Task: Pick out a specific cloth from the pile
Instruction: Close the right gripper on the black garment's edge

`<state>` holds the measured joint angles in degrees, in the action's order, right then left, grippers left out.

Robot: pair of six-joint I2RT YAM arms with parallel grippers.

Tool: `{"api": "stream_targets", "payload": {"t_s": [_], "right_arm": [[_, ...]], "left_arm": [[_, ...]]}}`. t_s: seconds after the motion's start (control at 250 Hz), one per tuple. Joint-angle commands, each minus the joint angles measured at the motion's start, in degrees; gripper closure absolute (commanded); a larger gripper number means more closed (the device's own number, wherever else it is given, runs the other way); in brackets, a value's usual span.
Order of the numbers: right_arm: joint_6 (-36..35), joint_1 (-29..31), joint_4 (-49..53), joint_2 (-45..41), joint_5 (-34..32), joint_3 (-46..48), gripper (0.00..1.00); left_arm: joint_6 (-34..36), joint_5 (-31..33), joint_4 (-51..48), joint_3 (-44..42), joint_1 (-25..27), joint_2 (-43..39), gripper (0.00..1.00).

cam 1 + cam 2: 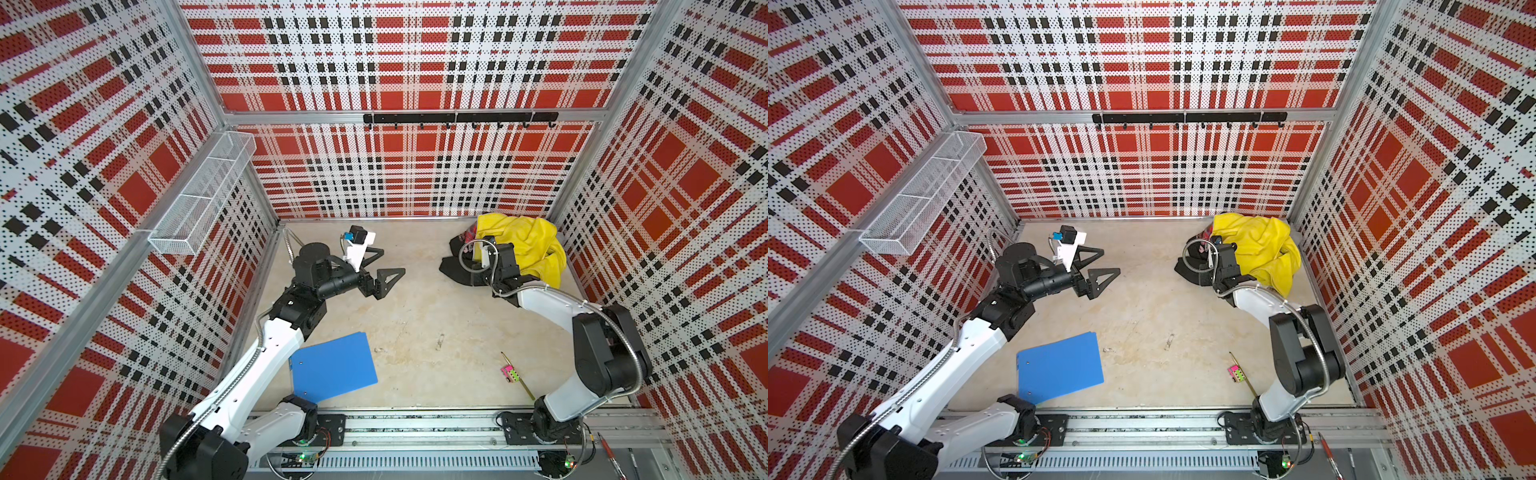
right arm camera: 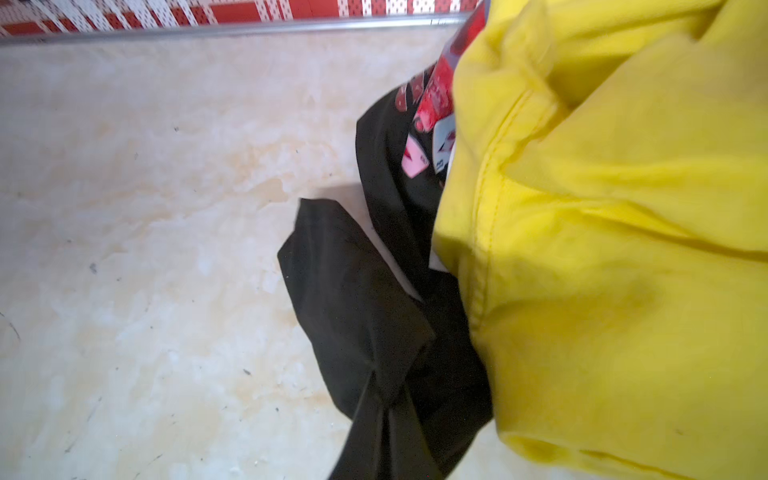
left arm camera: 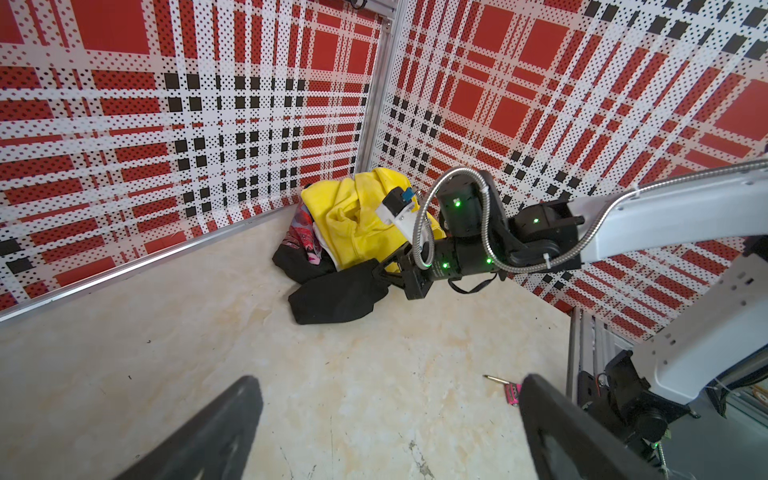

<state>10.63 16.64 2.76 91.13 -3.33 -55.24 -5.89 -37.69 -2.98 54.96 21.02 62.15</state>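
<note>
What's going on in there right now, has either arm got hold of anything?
The right pincer is shut on a fold of the black cloth at the edge of the pile in the far right corner. The cloth's other end is tucked under the yellow cloth, so it is not yet pulled free. The left pincer hangs open over the table, holding nothing.

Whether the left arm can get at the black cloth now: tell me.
Probably yes, at a stretch. The left gripper is open, with only table between it and the black cloth; the right gripper, shut on that cloth's edge, crowds it.
</note>
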Motion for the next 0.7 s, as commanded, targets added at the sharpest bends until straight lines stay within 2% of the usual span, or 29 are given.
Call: {"api": "stream_targets", "payload": {"t_s": [0.0, 0.452, 0.696], "right_arm": [[0.8, 0.2, -2.1, -3.6, 1.8, 0.3, 1.00], [0.3, 0.3, -2.4, -12.7, 9.5, -3.0, 1.00], [1.3, 0.3, -4.1, -16.4, 10.9, -5.7, 1.00]], "left_arm": [[0.8, 0.0, 0.5, 0.4, 0.3, 0.0, 0.01], [0.8, -0.2, 0.5, 0.4, 0.4, -0.2, 0.01], [0.7, -0.1, 0.6, 0.2, 0.6, -0.7, 0.01]]}}
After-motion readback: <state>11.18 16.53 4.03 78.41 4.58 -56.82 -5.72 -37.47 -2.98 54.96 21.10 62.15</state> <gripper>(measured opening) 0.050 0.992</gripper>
